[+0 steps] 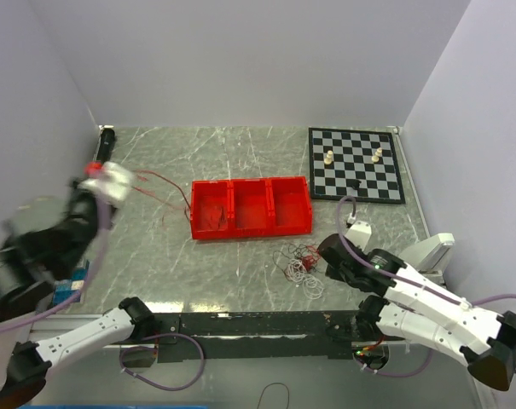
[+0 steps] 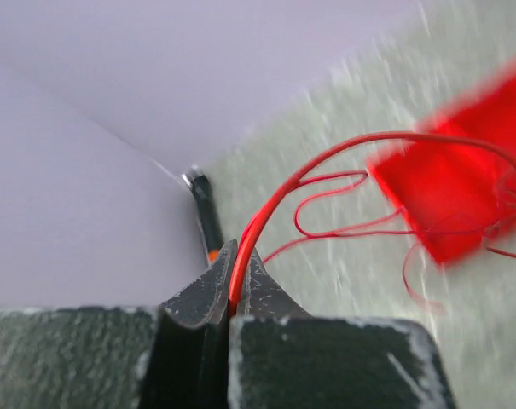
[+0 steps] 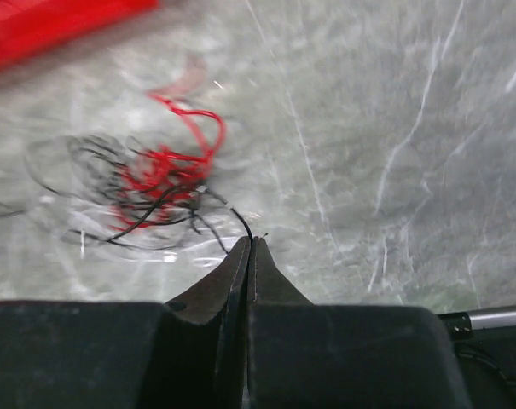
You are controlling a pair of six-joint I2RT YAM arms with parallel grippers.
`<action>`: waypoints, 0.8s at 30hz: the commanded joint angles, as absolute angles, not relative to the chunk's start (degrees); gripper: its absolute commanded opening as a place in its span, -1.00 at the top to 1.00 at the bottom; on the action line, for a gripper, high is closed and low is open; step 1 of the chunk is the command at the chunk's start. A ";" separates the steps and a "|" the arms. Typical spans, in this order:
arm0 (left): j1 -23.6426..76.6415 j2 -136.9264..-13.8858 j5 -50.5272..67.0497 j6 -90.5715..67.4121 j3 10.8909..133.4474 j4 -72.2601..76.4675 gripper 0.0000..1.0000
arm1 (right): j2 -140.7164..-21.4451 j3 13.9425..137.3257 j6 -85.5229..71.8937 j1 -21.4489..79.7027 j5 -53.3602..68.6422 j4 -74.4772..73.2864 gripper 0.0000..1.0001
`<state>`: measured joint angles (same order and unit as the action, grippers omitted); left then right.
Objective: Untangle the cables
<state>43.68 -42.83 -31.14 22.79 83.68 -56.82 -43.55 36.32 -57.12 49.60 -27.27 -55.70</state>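
My left gripper (image 1: 125, 181) is raised over the table's left side and shut on a thin red cable (image 1: 164, 189). The cable trails right to the left compartment of the red bin (image 1: 249, 206). In the left wrist view the red cable (image 2: 326, 158) runs out of my closed fingertips (image 2: 238, 256) in loops towards the bin (image 2: 462, 196). A tangle of red, white and black cables (image 1: 298, 262) lies in front of the bin. My right gripper (image 1: 320, 256) is at its right edge. In the right wrist view it (image 3: 252, 243) is shut on a black cable (image 3: 239, 221) leading from the tangle (image 3: 147, 183).
A chessboard (image 1: 356, 175) with a few pieces lies at the back right. The red bin has three compartments and stands mid-table. A blue object (image 1: 70, 285) sits at the near left edge. Walls close the left, back and right sides.
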 commanded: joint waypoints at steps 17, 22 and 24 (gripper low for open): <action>40.61 -54.59 -23.91 26.98 120.34 -44.41 0.98 | -52.73 29.80 -59.33 51.68 -22.59 -44.39 1.00; 37.71 -53.52 -20.83 29.18 118.39 -31.93 0.98 | -56.33 27.95 -60.81 53.69 -20.57 -41.23 1.00; 36.74 -52.91 -19.70 29.62 117.87 -24.47 0.98 | -58.78 27.86 -61.70 55.10 -20.39 -40.35 1.00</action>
<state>38.59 -54.24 -23.27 27.79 117.67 -41.41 -55.33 28.38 -59.11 52.64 -21.21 -43.38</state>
